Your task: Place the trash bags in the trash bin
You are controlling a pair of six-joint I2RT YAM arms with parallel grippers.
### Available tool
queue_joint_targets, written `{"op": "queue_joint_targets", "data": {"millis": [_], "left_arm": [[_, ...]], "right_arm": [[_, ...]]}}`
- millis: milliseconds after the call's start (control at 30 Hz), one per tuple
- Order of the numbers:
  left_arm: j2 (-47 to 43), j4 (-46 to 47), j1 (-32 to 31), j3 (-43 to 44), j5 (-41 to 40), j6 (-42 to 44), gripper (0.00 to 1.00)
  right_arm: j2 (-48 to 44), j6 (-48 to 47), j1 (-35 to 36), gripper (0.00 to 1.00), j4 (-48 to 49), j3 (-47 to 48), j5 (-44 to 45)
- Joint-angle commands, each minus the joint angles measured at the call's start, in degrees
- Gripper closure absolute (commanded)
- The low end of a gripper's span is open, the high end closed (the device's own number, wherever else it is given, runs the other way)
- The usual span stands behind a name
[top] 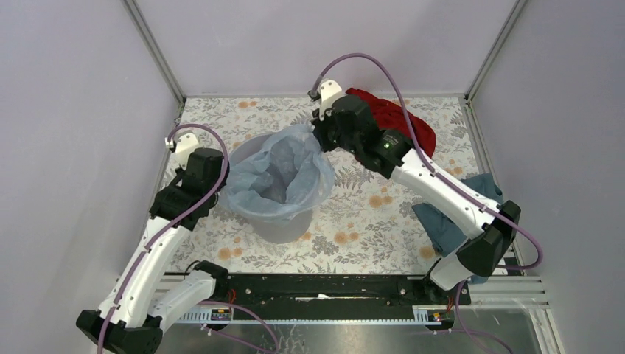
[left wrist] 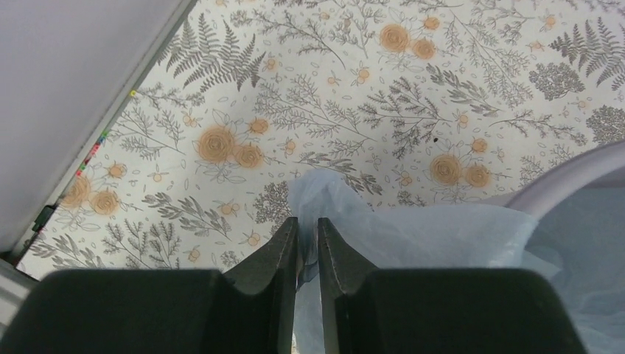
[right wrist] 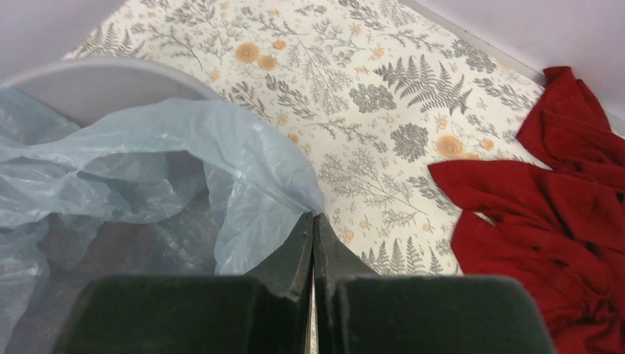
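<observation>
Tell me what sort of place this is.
Probably a robot test cell in a lab: plain walls on metal frame posts box in a floral-covered table, the left arm and right arm are mounted on a rail at its near edge, and a grey bin holds a blue bag.

Bin (top: pixel 284 230) mouth unblocked from above, lined by bag (top: pixel 276 173). Rim reached at two spots: left gripper (left wrist: pixel 307 225) part open around bag at left rim, right gripper (right wrist: pixel 312 219) pinching it at far-right rim. Right arm (top: pixel 435 181) slants across table (top: pixel 354 221) right of bin. Red cloth (top: pixel 390 114) fills far-right corner. Teal cloth (top: pixel 442 221) lies near right, partly under that arm. Bare table far left and just near of bin.
</observation>
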Motion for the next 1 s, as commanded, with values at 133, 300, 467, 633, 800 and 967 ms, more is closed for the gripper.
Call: {"op": "queue_joint_targets", "data": {"millis": [133,300,467,633,800,967], "left_arm": [[-0.09,8.33,3.51,-3.43,10.52,-2.44,0.83],[-0.91,11.91,3.8,-6.02,17.84,-3.3,0.84],[-3.04,14.04,3.83,-8.95,20.5,-5.26,0.84],[-6.72,21.32,3.84,-15.16,29.25,-7.69,0.84],[-7.16,26.1,3.82,-16.76,37.45,-7.39,0.83],[-5.98,26.49,3.81,-17.05,42.65,-7.4,0.83]], "right_arm": [[6.36,2.41,-8.21,1.0,8.7,1.92,-23.96],[10.16,5.28,-11.08,1.0,10.68,2.04,-27.83],[11.39,8.13,-12.86,1.0,13.02,-2.55,-30.03],[7.43,12.65,-12.9,1.0,16.11,-11.42,-28.69],[1.05,16.59,-13.53,1.0,15.05,-18.85,-21.26],[-2.09,18.38,-15.29,1.0,16.41,-23.36,-24.95]]}}
